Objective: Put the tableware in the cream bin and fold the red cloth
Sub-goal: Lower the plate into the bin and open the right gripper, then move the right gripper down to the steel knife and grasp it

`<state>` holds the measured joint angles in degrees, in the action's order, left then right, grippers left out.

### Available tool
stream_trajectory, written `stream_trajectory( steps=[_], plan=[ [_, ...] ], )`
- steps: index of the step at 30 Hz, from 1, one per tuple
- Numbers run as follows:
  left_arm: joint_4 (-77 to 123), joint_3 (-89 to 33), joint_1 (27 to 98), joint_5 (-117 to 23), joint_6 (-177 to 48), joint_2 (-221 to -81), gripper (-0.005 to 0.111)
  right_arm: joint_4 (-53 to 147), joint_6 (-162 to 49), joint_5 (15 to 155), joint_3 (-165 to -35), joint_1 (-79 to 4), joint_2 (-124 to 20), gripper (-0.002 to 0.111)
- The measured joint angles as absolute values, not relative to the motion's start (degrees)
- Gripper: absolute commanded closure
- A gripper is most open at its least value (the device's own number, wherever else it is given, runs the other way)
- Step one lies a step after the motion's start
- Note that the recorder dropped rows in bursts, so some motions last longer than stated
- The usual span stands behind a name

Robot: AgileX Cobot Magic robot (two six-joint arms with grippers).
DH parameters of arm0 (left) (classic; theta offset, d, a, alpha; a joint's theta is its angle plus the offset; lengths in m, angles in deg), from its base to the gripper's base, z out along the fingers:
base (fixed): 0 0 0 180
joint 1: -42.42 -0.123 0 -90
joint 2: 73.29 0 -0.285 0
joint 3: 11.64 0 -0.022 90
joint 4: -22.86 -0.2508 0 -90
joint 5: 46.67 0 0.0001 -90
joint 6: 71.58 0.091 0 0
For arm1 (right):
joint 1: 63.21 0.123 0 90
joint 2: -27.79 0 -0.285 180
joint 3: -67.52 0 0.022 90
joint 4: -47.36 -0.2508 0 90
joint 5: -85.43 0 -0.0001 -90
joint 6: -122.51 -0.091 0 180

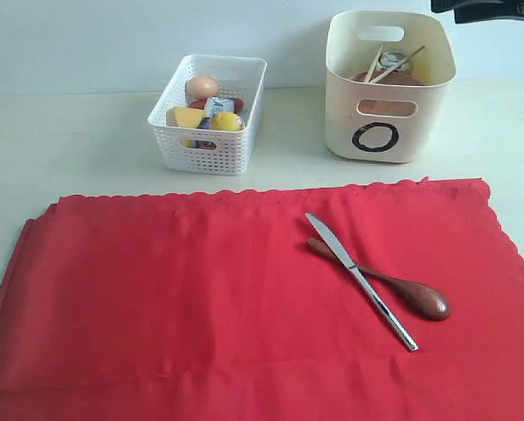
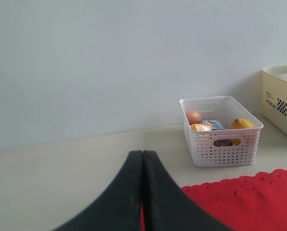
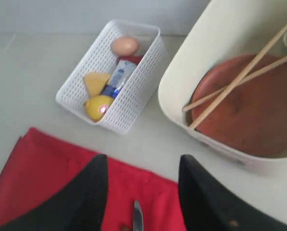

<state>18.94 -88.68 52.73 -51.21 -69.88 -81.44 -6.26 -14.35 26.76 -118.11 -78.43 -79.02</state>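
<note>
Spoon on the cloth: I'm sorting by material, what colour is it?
Dark reddish brown, like polished wood; the spoon shows best in the exterior view.

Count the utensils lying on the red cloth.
2: a knife and a wooden spoon, crossed on the right half of the cloth in the exterior view. More could lie past the cropped front edge.

A pale table (image 1: 86, 132) carries three things. A red cloth (image 1: 200, 298) lies spread across the lower half of the frame. Above its scalloped edge and apart from it, a white basket (image 1: 204, 151) stands upper centre-left and a cream bin (image 1: 340, 114) upper right.
</note>
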Motion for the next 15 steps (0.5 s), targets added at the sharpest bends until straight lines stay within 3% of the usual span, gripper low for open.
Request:
stream_trajectory(
  steps=[8,15],
  plan=[
    [18.9,-88.7,52.7,-51.2,-69.9,-81.4,0.106,0.1,-14.4,20.2,-117.3,-77.8,-78.6,0.063],
    [18.9,-88.7,52.7,-51.2,-69.9,-81.4,0.106,5.1,-14.5,24.2,-112.5,-70.0,-78.2,0.063]
  ],
)
